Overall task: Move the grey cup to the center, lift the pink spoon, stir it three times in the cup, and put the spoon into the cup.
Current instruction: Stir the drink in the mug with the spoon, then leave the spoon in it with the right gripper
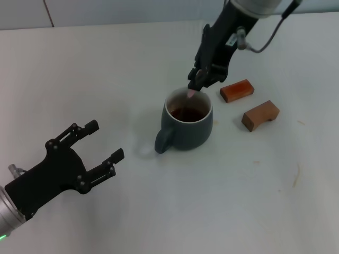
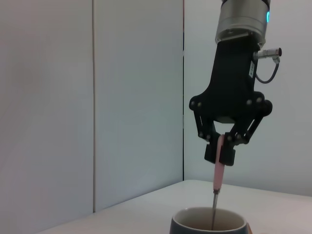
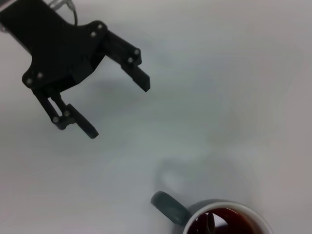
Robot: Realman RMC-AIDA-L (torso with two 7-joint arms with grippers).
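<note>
The grey cup [image 1: 188,123] stands near the table's middle, handle toward my left arm, with dark brown liquid inside; its rim also shows in the left wrist view [image 2: 209,220] and the right wrist view [image 3: 219,218]. My right gripper [image 1: 197,83] hangs just above the cup's far rim, shut on the pink spoon [image 2: 218,181]. The spoon hangs upright, its pink handle between the fingers and its metal neck dipping into the cup. My left gripper [image 1: 106,143] rests open near the front left, well apart from the cup.
Two orange-brown blocks [image 1: 237,90] [image 1: 260,115] lie to the right of the cup, close to the right arm. A white wall rises behind the table.
</note>
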